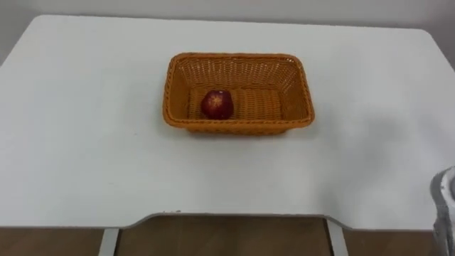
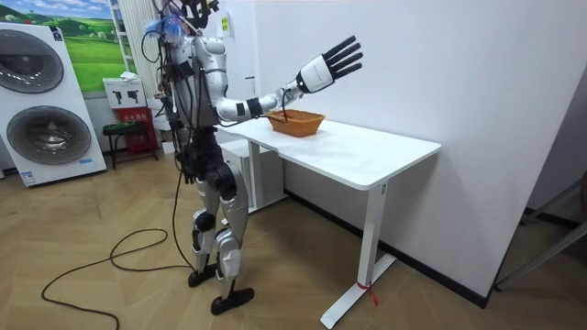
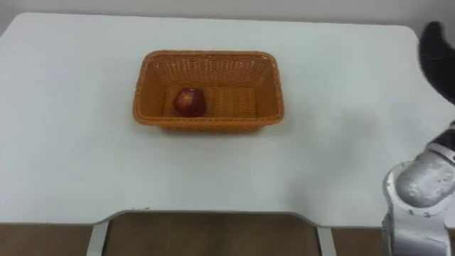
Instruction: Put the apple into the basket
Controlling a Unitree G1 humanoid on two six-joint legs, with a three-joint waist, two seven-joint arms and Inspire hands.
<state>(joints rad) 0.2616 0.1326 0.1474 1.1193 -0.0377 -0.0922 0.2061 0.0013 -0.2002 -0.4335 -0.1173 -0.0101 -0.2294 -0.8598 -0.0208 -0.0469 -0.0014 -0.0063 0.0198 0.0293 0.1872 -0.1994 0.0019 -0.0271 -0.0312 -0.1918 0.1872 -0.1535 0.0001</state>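
A red apple [image 1: 217, 104] lies inside the orange wicker basket [image 1: 238, 56], in its left half. The basket stands on the white table [image 1: 85, 142], a little beyond the middle. My right hand [image 2: 330, 66] is raised high above the table to the right of the basket, open with its fingers spread straight and nothing in it. Its dark fingers [image 3: 435, 50] show at the right edge of the right eye view, well apart from the basket. I stand at the table's near edge, facing the basket.
Broad bare table top lies on both sides of the basket and in front of it. A white wall runs behind the table. Two washing machines [image 2: 46, 101] and a small stool [image 2: 119, 133] stand at the room view's left.
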